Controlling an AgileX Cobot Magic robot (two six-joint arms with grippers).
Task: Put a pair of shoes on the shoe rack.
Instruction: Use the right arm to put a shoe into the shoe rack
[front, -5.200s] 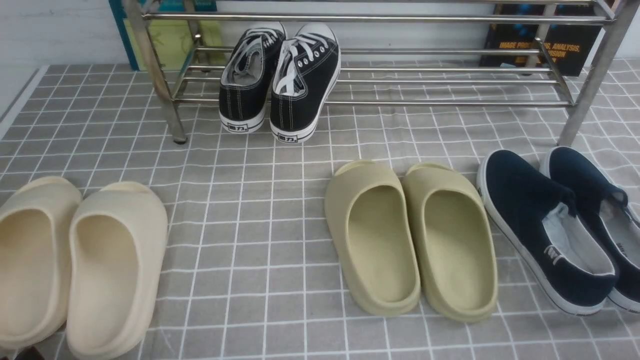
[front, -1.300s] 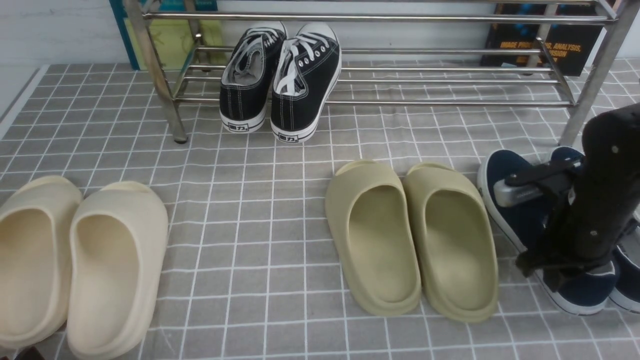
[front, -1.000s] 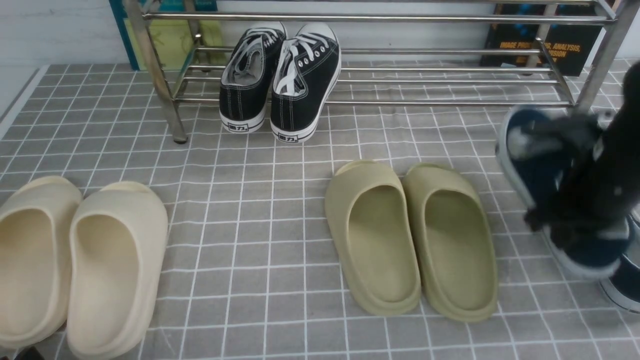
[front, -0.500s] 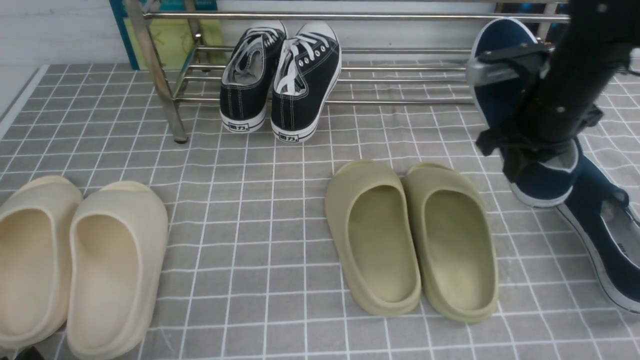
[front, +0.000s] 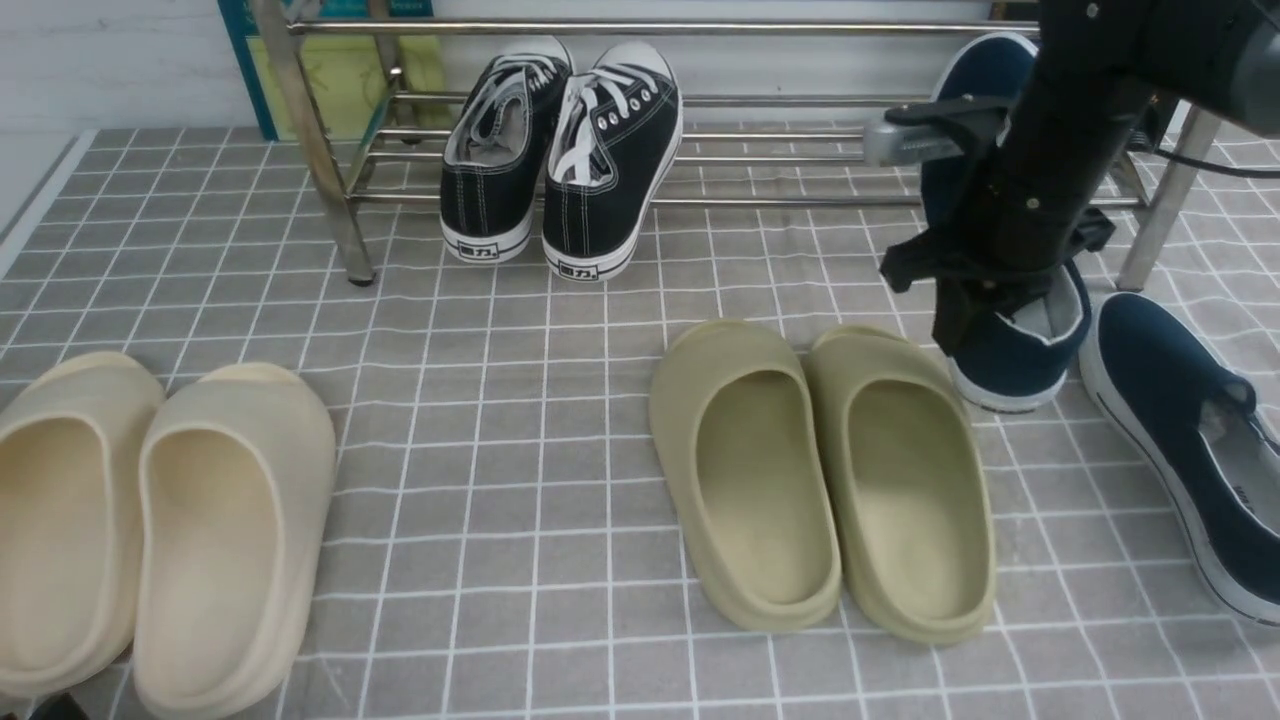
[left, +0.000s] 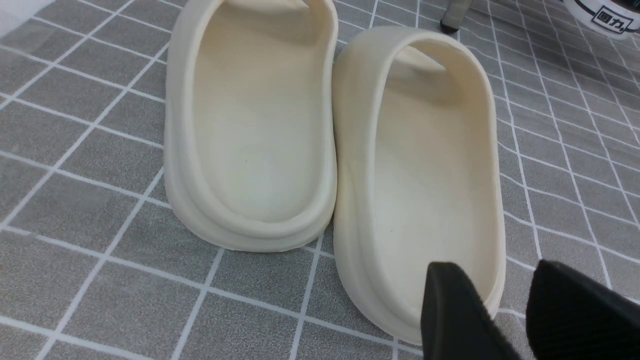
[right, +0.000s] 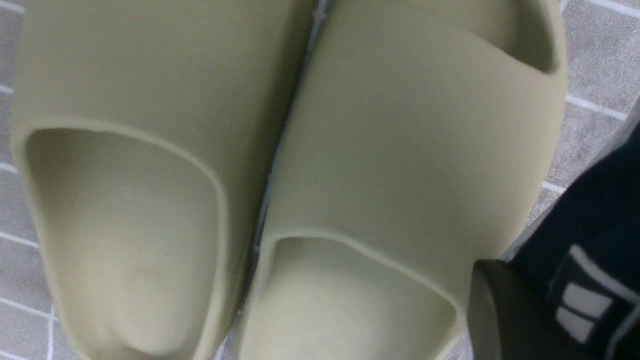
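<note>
Pinching the navy shoe (front: 1013, 362) by its side wall near the opening, the right gripper (front: 955, 305) carries it before the right end of the rack (front: 760, 202). Canvas should be light and yielding, the sole stiffer. Its long axis runs nearly straight, toe rackward. Its mate (front: 1160, 370) lies near the right front leg, toe angled forward-left.

The heel labels (front: 580, 271) on the 2 black sneakers (front: 610, 150) read "回力". Print inside the right navy shoe (front: 1160, 370) is too small to read.
</note>
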